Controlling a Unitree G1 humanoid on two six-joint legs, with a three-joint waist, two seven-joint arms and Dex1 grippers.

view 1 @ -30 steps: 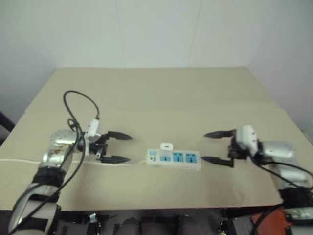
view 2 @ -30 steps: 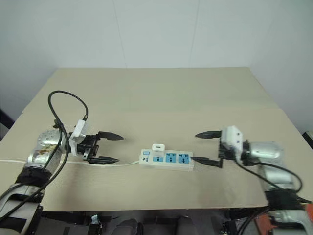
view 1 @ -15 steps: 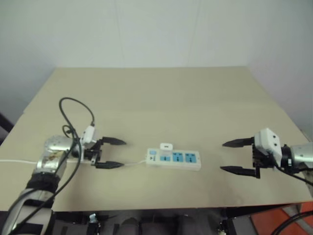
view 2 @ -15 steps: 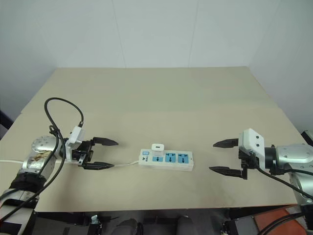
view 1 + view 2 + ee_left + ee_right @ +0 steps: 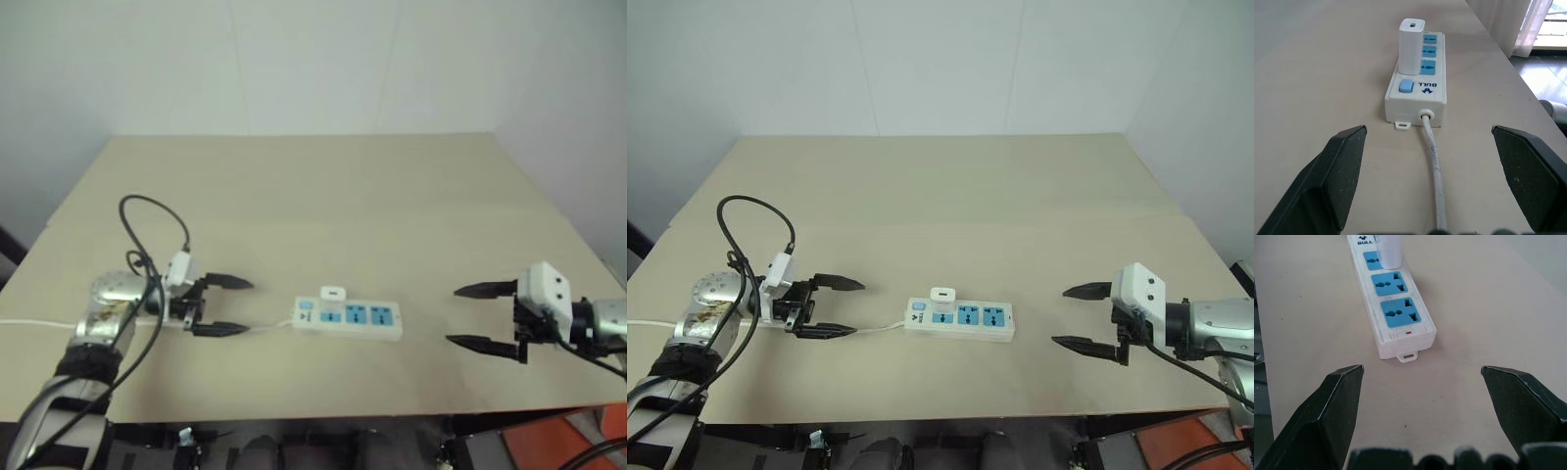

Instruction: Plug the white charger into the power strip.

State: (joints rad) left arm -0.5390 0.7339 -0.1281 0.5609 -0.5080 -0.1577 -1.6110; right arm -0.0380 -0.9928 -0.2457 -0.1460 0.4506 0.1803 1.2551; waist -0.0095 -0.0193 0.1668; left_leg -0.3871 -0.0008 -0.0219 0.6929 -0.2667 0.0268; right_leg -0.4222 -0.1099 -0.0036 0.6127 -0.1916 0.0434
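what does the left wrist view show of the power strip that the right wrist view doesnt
Left wrist view alone: the blue switch at the strip's near end and the thin white cord running out of it toward the camera.
Right wrist view alone: the far end of the strip with a small red mark and a mounting tab.
Both: the power strip and the white charger standing upright in the socket nearest the switch.

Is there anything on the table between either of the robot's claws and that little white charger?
Yes, the power strip and its cord. The white charger already stands upright in the power strip; parts of the strip, and its cord on the left side, lie between it and the open left gripper and open right gripper.
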